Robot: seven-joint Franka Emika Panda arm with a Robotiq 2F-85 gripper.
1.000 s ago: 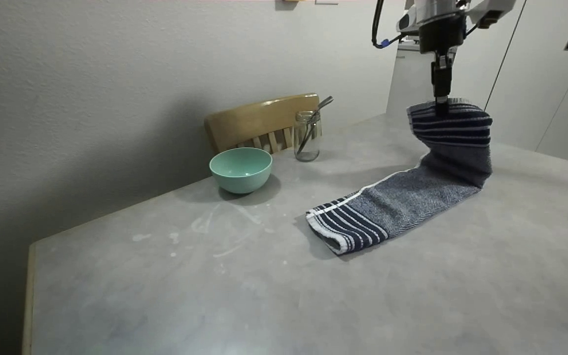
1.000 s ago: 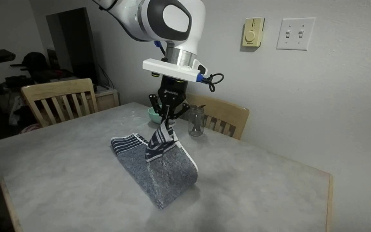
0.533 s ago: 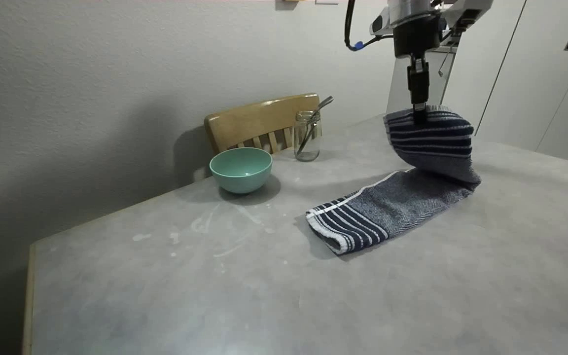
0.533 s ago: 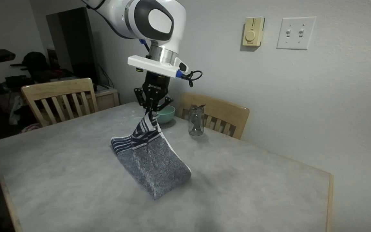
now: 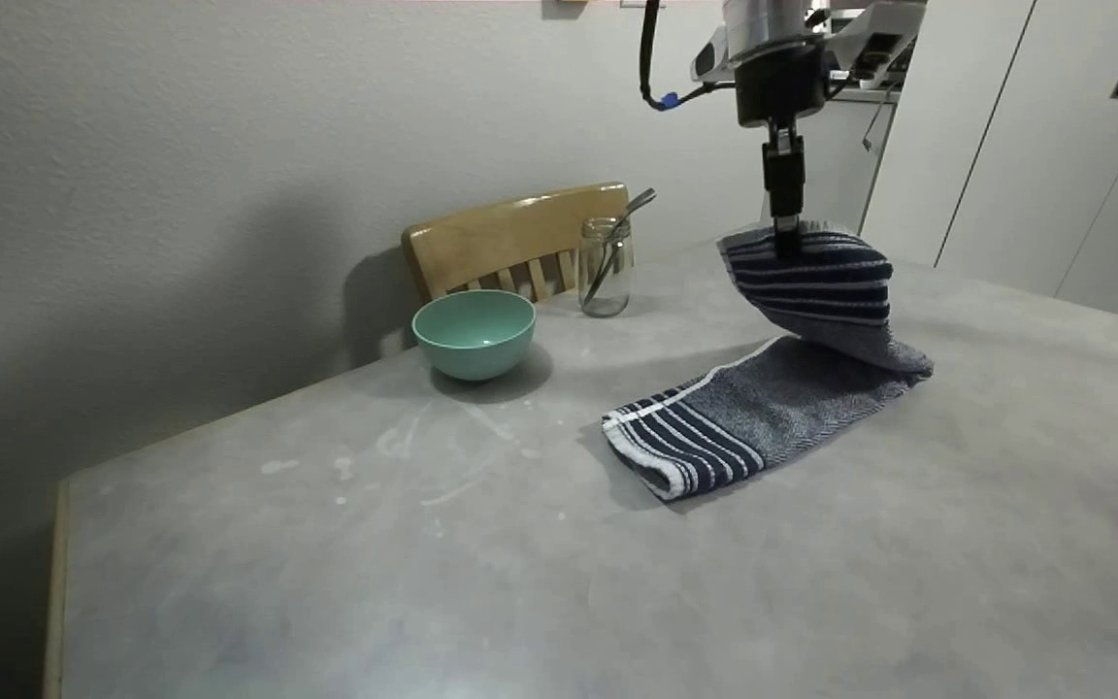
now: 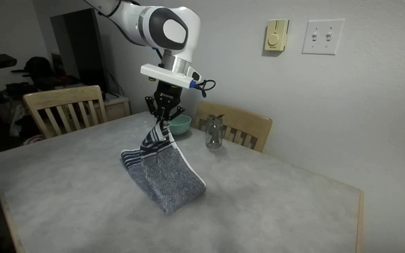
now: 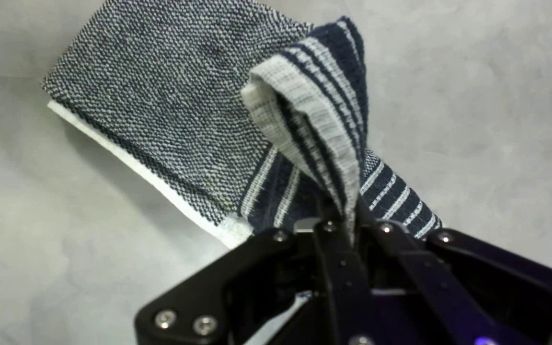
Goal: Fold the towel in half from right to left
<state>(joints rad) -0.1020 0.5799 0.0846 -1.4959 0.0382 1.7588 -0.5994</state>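
Grey paint covers the rough wall [image 5: 229, 146] seen in both exterior views, with shadows spread over part of it, and tall white doors [image 5: 1054, 165] stand past its end. Alongside it sits a broad table [image 5: 404, 592], its mottled grey top edged in pale wood, a soft glare and some whitish smears [image 5: 279, 467] showing on the surface. Farther off the room is dim, and a dark upright panel [image 6: 86, 49] stands there. The robot's white arm [image 6: 167, 28] reaches over the table. Wooden chairs [image 6: 63, 95] stand at two of the table's sides, one of them next to the wall. The towel [image 6: 174, 172] is on the table: one part lies flat, ending in navy and white stripes, while the rest bends back over it and is held up off the surface. The gripper [image 7: 345, 218] is clamped on the raised striped end, which bulges into a loop in the wrist view. A teal bowl [image 5: 475, 345] rests upright near the wall, apart from the towel. A glass jar [image 5: 605, 277] stands near it, the two not touching. On the wall hang a white switch plate [image 6: 323, 36] and a smaller, yellowish thermostat [image 6: 276, 35]. Thin metal cutlery [image 5: 639, 202] leans in the jar.
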